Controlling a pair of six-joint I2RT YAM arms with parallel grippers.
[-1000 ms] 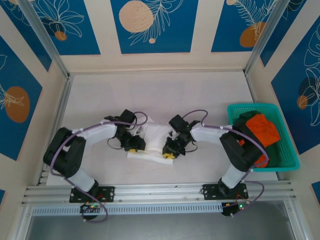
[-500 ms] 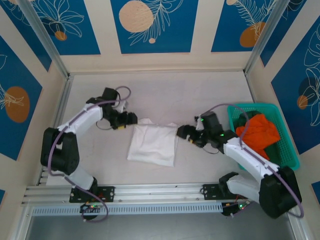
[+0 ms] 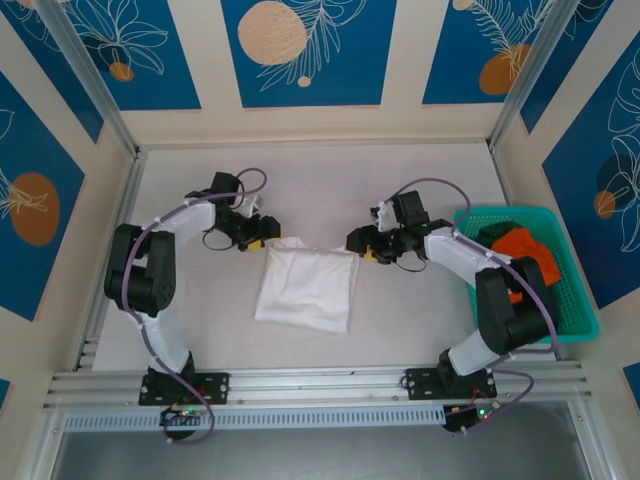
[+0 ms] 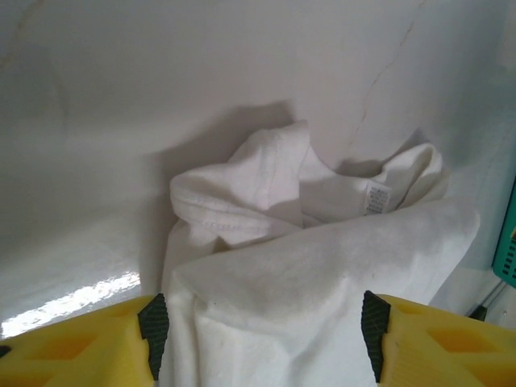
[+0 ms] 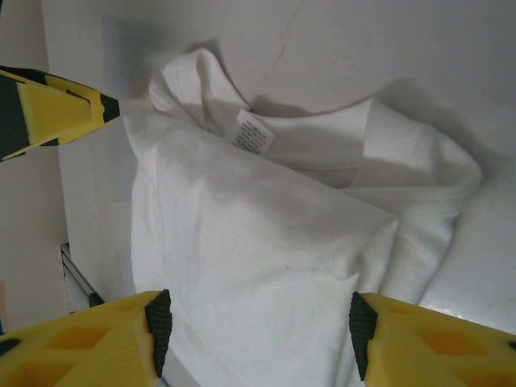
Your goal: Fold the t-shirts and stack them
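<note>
A white t-shirt [image 3: 305, 288] lies folded into a rough rectangle at mid-table, its collar and label bunched at the far edge. My left gripper [image 3: 262, 232] sits at the shirt's far left corner, open, and my right gripper [image 3: 358, 243] sits at its far right corner, also open. In the left wrist view the white t-shirt [image 4: 322, 266] spreads between and beyond the open left gripper [image 4: 262, 339]. The right wrist view shows the white t-shirt [image 5: 266, 242] the same way under the open right gripper [image 5: 258, 330]. An orange t-shirt [image 3: 525, 245] and a dark green one [image 3: 497, 232] lie crumpled in the basket.
A teal lattice basket [image 3: 572, 308] stands at the table's right edge, close behind the right arm. The left gripper's yellow finger [image 5: 56, 113] shows at the top left of the right wrist view. Walls enclose the table on three sides.
Both grippers have left the middle of the white shirt and swung outward. They now sit at its two far corners, the right one having moved farther back and left.
</note>
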